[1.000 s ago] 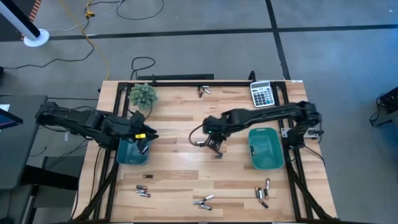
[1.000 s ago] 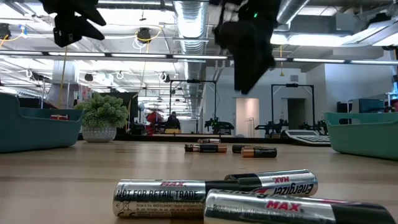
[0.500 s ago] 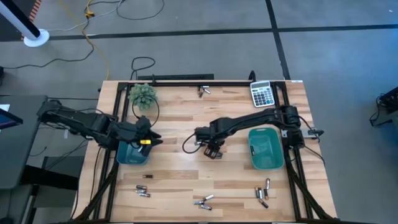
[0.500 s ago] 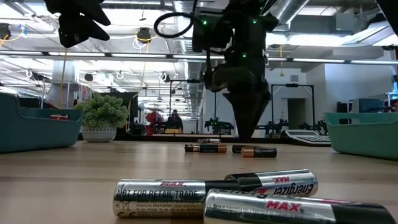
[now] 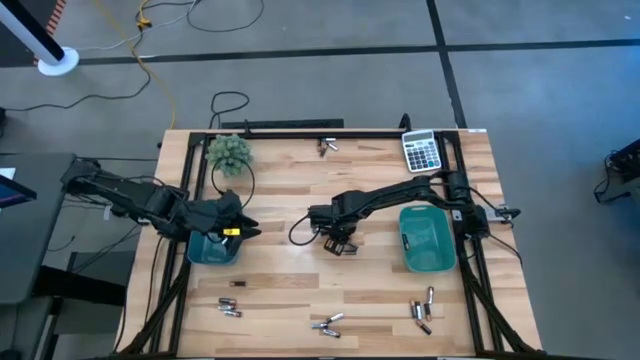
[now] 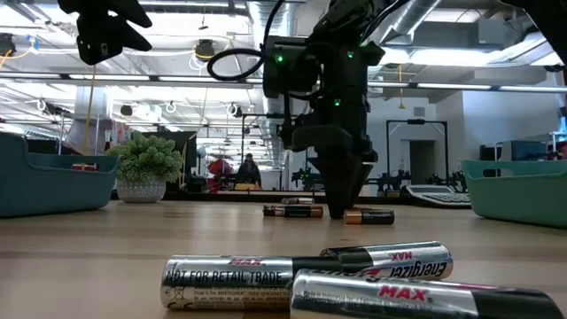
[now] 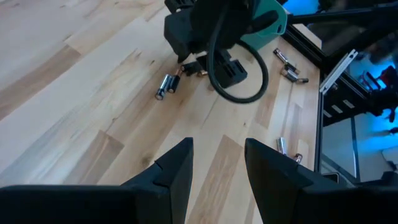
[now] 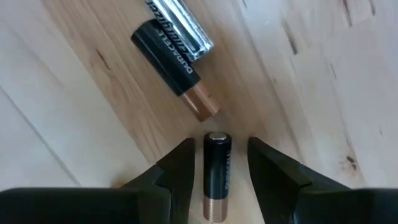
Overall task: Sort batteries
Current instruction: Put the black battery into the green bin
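Right gripper point(image 8: 217, 168) is down at the wooden table point(image 5: 280, 270), fingers spread either side of a black-and-copper cylindrical battery point(image 8: 216, 174) (not yet pinched). Just beyond lie a second black-copper cell point(image 8: 174, 68) and a silvery one point(image 8: 180, 25), touching. The right teal plastic bin point(image 5: 427, 238) has a battery in it. Left gripper point(image 5: 240, 230), parted, hovers over the left teal bin point(image 5: 210, 247), where something small and red shows.
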### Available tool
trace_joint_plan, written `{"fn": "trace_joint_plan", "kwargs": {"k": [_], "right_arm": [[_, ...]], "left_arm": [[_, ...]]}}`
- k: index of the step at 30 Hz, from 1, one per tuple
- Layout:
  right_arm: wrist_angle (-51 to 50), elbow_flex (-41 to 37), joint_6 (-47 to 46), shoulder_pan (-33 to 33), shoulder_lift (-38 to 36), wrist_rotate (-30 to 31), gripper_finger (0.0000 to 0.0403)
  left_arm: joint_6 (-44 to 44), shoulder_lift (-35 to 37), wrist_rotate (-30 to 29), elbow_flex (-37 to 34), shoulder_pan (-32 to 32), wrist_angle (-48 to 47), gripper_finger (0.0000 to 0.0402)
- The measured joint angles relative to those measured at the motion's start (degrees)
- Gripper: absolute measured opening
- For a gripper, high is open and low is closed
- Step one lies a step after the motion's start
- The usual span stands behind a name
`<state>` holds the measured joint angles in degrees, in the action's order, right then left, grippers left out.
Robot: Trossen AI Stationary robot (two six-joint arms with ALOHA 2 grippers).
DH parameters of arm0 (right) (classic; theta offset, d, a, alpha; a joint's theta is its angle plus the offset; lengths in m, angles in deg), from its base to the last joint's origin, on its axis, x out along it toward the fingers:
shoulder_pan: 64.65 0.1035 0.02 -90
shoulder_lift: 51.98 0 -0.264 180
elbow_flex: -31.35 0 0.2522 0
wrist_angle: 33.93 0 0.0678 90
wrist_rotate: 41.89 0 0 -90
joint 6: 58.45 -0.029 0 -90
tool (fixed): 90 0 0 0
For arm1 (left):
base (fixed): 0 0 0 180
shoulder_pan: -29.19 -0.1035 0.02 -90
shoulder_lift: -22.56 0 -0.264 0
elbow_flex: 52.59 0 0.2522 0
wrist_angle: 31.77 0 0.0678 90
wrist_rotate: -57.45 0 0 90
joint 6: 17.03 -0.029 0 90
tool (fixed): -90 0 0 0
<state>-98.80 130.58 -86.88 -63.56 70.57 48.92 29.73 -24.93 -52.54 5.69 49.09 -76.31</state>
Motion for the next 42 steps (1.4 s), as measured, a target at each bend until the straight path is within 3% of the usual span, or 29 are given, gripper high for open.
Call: {"fn": "trace_joint_plan", "kwargs": {"k": [4, 12, 20, 31, 36, 42], "right_arm": [[-0.28, 0.04, 0.02, 0.38, 1.18, -0.05, 0.0138], [0.28, -0.41, 0.1, -0.07, -1.09, -0.87, 0.0016], [-0.49, -0.7, -0.04, -1.25, -13.11, -0.5, 0.0017], [-7.0, -0.59, -4.75, 1.32, -40.38, 14.64, 0.0017], [-21.53, -0.54, -14.67, 3.71, -50.72, 22.75, 0.0017], [-34.34, -8.17, -31.37, 5.82, -58.9, 23.33, 0.0017]], "left_arm": [[0.24, 0.0, -0.1, 0.0, 0.3, 0.02, 0.0139], [-0.23, 0.02, -0.22, 0.0, 0.3, 0.7, 0.0139], [-1.13, 0.0, -0.86, 0.0, 0.28, 0.58, 0.0139], [-9.9, -0.16, -7.27, 0.0, 0.28, 0.78, 0.0139], [-10.15, -1.64, -10.39, 0.0, 0.2, 1.07, 0.0139], [-12.66, -5.09, -10.56, 0.0, -0.85, 3.85, 0.0139]]}}
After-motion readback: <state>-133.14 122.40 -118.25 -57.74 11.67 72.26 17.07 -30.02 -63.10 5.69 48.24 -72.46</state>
